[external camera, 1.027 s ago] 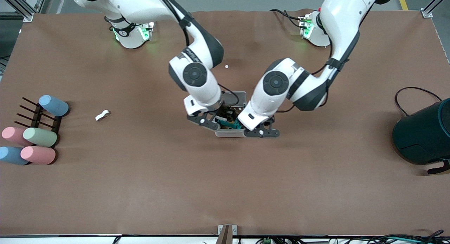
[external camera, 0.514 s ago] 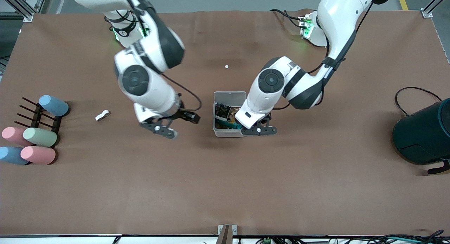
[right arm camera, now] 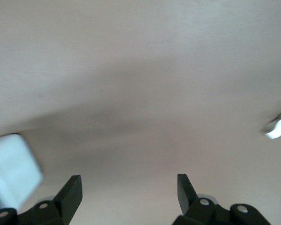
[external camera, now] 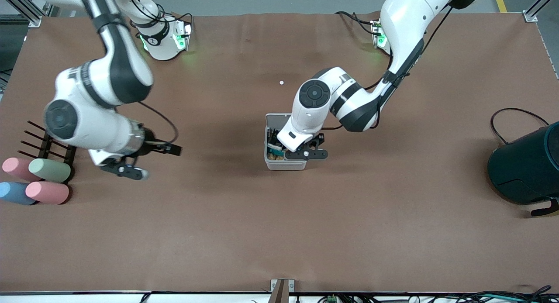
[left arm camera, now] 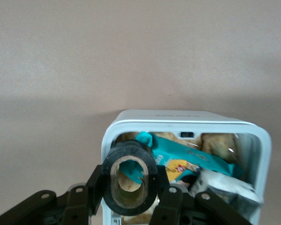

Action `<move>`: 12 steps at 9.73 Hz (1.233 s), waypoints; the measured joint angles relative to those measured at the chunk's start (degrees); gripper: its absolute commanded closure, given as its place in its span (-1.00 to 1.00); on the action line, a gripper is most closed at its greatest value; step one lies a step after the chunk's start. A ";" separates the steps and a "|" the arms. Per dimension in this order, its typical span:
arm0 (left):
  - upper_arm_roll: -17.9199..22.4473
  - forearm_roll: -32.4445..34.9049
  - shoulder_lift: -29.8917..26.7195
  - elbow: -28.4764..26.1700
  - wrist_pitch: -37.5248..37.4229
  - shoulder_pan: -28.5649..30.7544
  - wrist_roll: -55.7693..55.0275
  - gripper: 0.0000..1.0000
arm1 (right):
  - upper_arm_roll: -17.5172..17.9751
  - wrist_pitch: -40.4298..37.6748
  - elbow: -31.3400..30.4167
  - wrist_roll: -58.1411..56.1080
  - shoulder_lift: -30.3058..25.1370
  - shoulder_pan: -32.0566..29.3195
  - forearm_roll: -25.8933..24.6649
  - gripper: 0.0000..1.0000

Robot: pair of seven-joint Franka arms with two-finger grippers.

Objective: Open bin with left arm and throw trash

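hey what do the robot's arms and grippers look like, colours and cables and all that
Both arms have glossy white shells with dark grey joint bands, round dark joint caps and thin black cables. The left gripper and right gripper are black two-finger linkages with silver pivot pins. Green lights glow at both bases.

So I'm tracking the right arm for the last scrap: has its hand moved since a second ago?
Yes. The right hand has swung from over the bin toward the rack, fingers open.

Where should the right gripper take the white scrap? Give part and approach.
Grip the white scrap across its narrow middle, coming straight down: it lies flat on the table, long and thin, so the open right gripper probably spans its short width best.
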 measured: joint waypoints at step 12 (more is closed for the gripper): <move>-0.20 -1.06 -12.49 4.34 -13.88 8.47 0.75 -1.00 | -0.10 38.47 -35.78 -14.82 1.45 -23.21 -0.83 -0.85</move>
